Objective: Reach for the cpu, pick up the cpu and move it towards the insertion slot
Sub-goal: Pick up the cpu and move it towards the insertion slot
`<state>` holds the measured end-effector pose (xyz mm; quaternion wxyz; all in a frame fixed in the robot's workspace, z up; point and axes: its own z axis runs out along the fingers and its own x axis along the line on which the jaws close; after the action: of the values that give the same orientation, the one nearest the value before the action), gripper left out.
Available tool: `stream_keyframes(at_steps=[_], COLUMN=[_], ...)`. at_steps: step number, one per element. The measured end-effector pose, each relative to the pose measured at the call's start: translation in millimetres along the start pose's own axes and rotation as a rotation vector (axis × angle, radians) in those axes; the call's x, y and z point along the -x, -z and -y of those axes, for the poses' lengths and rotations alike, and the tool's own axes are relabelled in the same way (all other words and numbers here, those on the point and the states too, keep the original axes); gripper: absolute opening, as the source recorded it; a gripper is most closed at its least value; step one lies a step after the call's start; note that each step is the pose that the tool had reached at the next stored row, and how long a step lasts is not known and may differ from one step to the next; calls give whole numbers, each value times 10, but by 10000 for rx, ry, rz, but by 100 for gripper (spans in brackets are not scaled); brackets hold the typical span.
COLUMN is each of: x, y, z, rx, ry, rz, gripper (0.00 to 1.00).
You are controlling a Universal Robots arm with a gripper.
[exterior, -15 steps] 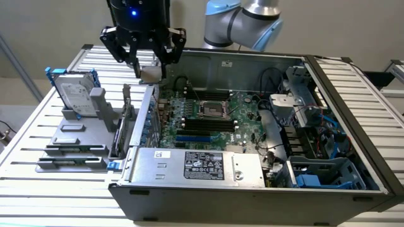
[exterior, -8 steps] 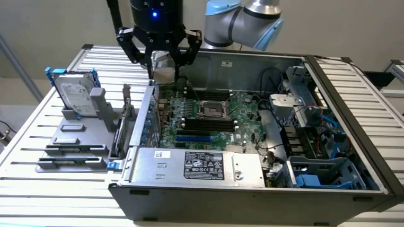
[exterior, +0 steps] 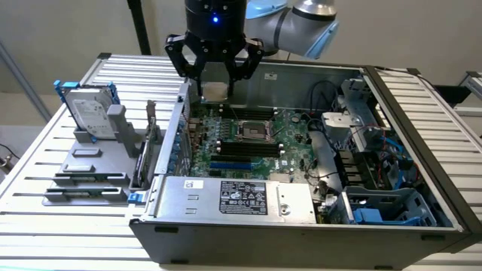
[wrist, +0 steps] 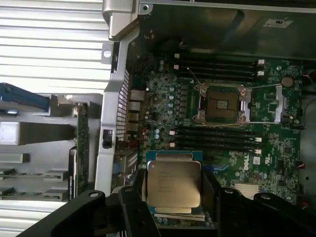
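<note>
**Operator:** The cpu [exterior: 216,92], confirm its location.

**Manual:** You will find the cpu clamped between the two black fingers of the gripper [exterior: 215,84]. It hangs in the air above the open computer case [exterior: 301,226], over the far part of the green circuit board [exterior: 294,127]. In the wrist view the cpu [wrist: 174,183] shows its silvery-grey metal top with printed lettering, framed by the black gripper [wrist: 174,190] on both sides.

**Operator:** State of the pincer?

**Manual:** Closed on the cpu. The fingers [exterior: 241,68] press on two opposite edges of the chip; their pads are partly hidden, so you should treat the exact contact line as probable rather than certain.

**Operator:** Where is the insertion slot relative to the chip?

**Manual:** The insertion slot [exterior: 253,132] sits in the middle of the board: a square socket with a dark centre and a silvery metal frame. The cpu is clear of it and not touching. In the exterior view the chip is above the slot and slightly toward the exterior view's left. In the wrist view the insertion slot [wrist: 221,104] lies well apart from the chip, with black memory slots [wrist: 217,140] between them.

**Operator:** Anything else near the work area?

**Manual:** Outside the case, on the slatted table [exterior: 90,231], note an upright hard drive [exterior: 89,116] in a blue bracket, on the exterior view's left.
</note>
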<state>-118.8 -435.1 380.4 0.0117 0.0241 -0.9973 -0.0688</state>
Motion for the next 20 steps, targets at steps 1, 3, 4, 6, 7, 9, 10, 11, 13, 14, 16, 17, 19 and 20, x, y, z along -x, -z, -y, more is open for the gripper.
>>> stream_keyframes(at_steps=[1, 3, 4, 6, 7, 9, 10, 11, 13, 14, 16, 17, 19, 20], x=[43, 117, 153, 225, 259, 327, 359, 390, 444, 468, 514, 535, 576, 596], y=[-6, -14, -20, -28, -33, -44, -50, -56, -71, -79, -97, -106, -123, -129], z=[-7, -26, -37, -62, -76, -107, -122, -140, -178, -199, -248, -273, -327, -355], rx=[-26, -76, -93, -125, -140, -175, -194, -215, -257, -279, -321, -341, -382, -398], ry=[-2, -3, -4, -6, -6, -7, -8, -8, -10, -11, -13, -13, -14, -15], rz=[-7, -18, -19, -24, -25, -30, -32, -34, -38, -40, -43, -44, -46, -47], gripper=[55, 55, 55, 55, 55, 55, 55, 55, 55, 55, 55, 55, 55, 55])
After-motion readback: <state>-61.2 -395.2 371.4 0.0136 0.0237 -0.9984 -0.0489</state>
